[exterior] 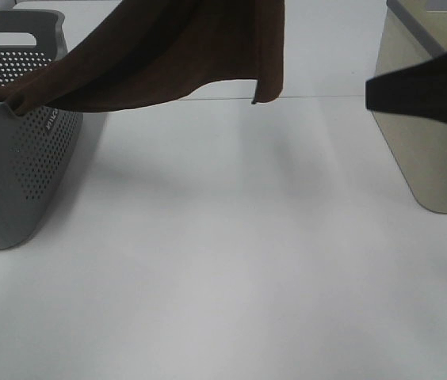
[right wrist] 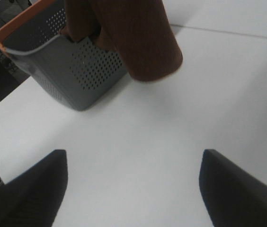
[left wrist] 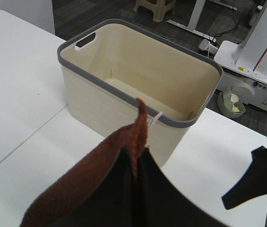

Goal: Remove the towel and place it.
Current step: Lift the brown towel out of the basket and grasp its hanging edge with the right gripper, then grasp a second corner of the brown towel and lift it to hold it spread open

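The dark brown towel (exterior: 168,55) hangs in the air, stretched from inside the grey perforated basket (exterior: 17,166) up past the top of the exterior view. My left gripper (left wrist: 136,161) is shut on a towel corner (left wrist: 81,184), with the white label (left wrist: 155,119) sticking out beside it. This gripper itself is out of the exterior view. My right gripper (right wrist: 134,158) is open and empty over the bare table, apart from the towel (right wrist: 133,38). One of its fingers (exterior: 414,89) shows at the right of the exterior view.
A beige basket with a grey rim (exterior: 437,158) stands on the right, open and with nothing in it in the left wrist view (left wrist: 124,52). The grey basket has an orange rim (right wrist: 10,33). The white table (exterior: 231,261) lies between the two baskets.
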Motion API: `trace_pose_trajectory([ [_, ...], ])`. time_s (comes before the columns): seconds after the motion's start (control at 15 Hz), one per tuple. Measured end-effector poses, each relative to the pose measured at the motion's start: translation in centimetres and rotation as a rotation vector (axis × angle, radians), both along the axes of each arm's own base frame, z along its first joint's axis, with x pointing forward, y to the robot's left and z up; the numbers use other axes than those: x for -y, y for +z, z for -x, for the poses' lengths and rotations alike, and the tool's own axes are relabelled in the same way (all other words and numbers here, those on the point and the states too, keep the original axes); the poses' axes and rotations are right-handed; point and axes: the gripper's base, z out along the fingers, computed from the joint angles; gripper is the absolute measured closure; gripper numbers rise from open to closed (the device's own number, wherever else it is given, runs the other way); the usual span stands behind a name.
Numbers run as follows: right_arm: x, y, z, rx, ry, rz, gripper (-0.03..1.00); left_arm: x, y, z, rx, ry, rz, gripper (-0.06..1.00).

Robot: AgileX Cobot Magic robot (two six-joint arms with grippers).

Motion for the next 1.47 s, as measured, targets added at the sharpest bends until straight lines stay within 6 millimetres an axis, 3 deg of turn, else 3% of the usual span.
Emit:
trace_pose_trajectory([
  [0.2,-0.4,0.8,-2.9,0.083,0.019,-0.019,0.24,1.6,-0.8,-0.1,0.003,-0.013,0.007,0.94],
  [0.6,-5.0,0.0,-5.3,0.248,-0.070,0.208,0.24,2.3,-1.4,-0.5,0.010,-0.002,0.020,0.94],
  [0.67,-6.2,-0.4,-5.5,0.245,-0.034,0.218,0.24,2.2,-1.3,-0.6,0.018,0.006,0.028,0.94],
  [1.13,-8.2,-2.9,-9.2,0.097,-0.090,0.147,0.25,2.2,-1.2,-0.6,0.024,0.011,0.033,0.94],
  [1.2,-8.4,-3.0,-9.6,0.086,-0.098,0.135,0.30,2.2,-1.2,-0.6,0.024,0.011,0.033,0.94],
  [1.27,-8.5,-3.0,-9.8,0.077,-0.108,0.120,0.43,2.2,-1.2,-0.6,0.024,0.011,0.033,0.94],
  [1.4,-8.5,-3.0,-9.8,0.059,-0.124,0.097,0.87,2.2,-1.2,-0.6,0.024,0.011,0.033,0.94],
  [1.47,-8.5,-3.0,-9.8,0.054,-0.128,0.093,0.96,2.2,-1.2,-0.7,0.024,0.011,0.032,0.94],
])
